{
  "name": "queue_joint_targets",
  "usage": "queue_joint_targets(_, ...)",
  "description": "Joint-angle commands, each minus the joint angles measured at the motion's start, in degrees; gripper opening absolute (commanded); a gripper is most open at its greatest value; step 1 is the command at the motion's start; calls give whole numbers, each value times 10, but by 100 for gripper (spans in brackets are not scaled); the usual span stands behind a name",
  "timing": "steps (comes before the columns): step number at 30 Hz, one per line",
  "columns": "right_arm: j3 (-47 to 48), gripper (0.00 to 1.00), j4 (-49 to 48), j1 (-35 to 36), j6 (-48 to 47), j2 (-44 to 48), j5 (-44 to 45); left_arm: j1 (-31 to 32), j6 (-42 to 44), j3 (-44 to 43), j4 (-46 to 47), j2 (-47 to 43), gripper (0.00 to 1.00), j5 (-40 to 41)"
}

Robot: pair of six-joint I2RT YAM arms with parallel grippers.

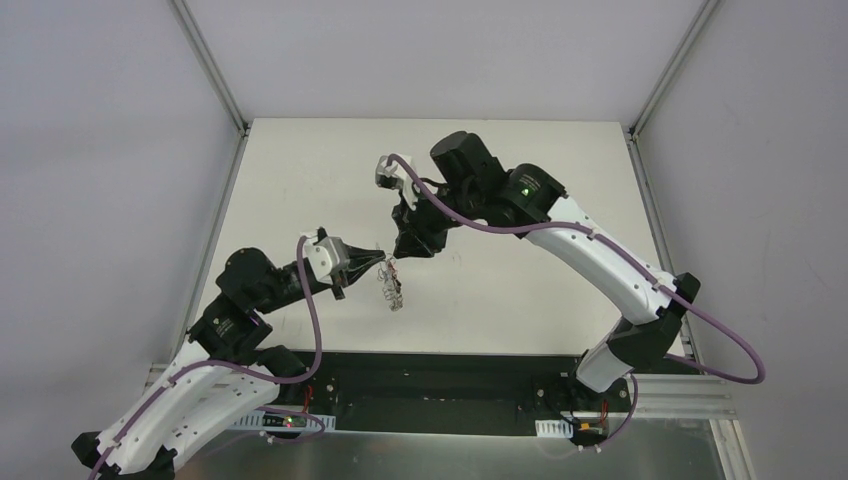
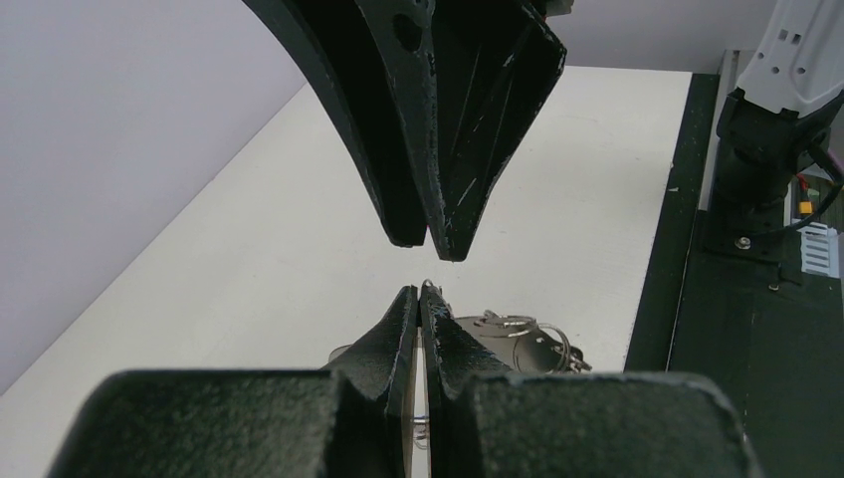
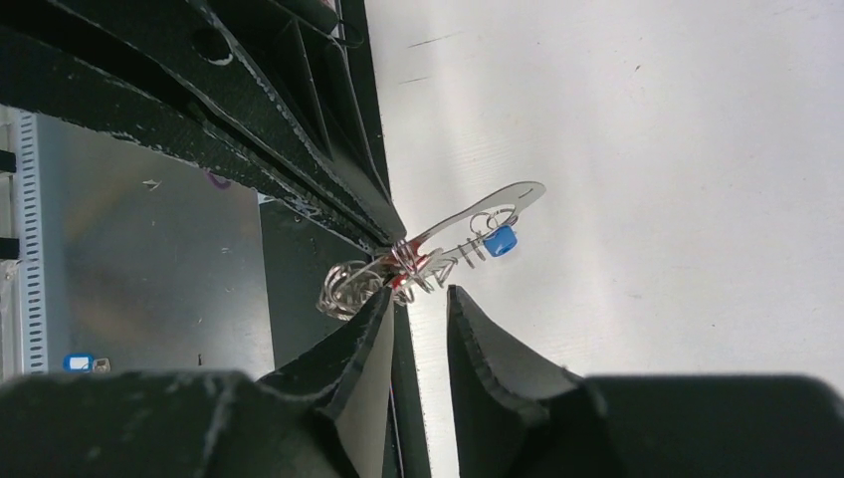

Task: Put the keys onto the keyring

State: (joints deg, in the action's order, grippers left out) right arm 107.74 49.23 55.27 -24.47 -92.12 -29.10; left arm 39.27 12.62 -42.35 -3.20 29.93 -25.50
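My left gripper [image 1: 378,262] is shut on the keyring's [image 1: 390,290] thin wire and holds it above the table. Its cluster of silvery pieces hangs below the fingers and shows in the left wrist view [image 2: 518,334]. In the right wrist view a bright blue key [image 3: 501,241] and a red key [image 3: 403,281] sit among the wire loops [image 3: 348,289]. My right gripper [image 3: 418,296] is open, its tips just short of the bundle, one fingertip [image 3: 383,304] beside the red key. It points at my left gripper [image 2: 425,291], tip to tip. The dark blue-black key is not visible.
The white table [image 1: 520,290] lies below both grippers. A dark strip with the arm bases [image 1: 450,385] runs along the near edge. Grey walls and metal posts [image 1: 215,70] enclose the table.
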Motion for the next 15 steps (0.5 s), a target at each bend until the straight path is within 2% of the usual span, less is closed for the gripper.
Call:
queue_joint_targets(1, -6, 29, -19, 2, 2, 31, 5, -3, -9, 0, 51, -12, 0, -17)
queue_joint_targets(15, -72, 36, -45, 15, -34, 85, 5, -4, -38, 5, 79, -19, 0, -37)
